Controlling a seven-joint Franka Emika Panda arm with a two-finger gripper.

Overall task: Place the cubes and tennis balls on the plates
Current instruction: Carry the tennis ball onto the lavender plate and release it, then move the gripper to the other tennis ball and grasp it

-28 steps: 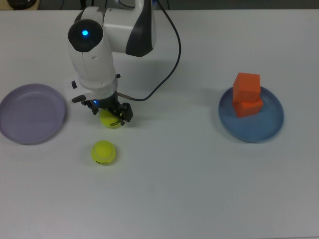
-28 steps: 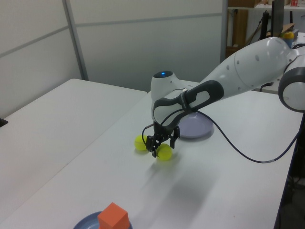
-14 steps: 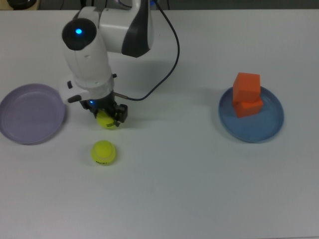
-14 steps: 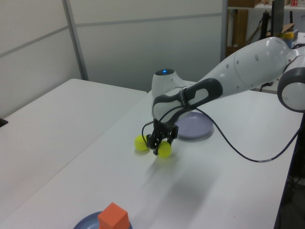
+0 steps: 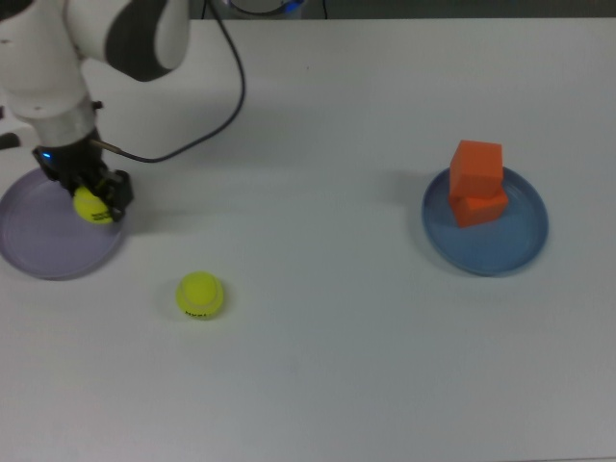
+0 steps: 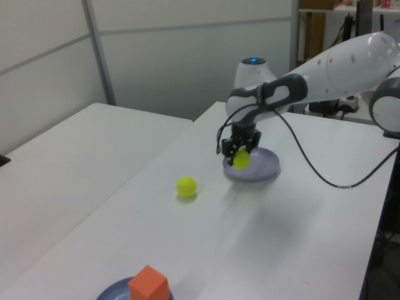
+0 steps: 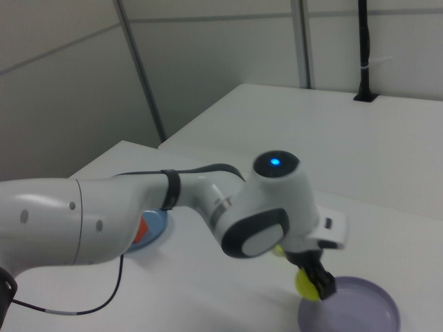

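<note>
The gripper (image 5: pixel 93 197) is clamped across a tennis ball (image 5: pixel 90 205) above the lavender plate's (image 5: pixel 38 245) right rim in the top view. Light, fuzzy and springy, the ball likely rolls; the other ball (image 5: pixel 199 295), lying nearer, suits a grip across its middle.

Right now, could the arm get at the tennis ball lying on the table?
Probably not yet: the gripper is shut on another tennis ball over the lavender plate. The loose ball lies in the open, unobstructed.
</note>
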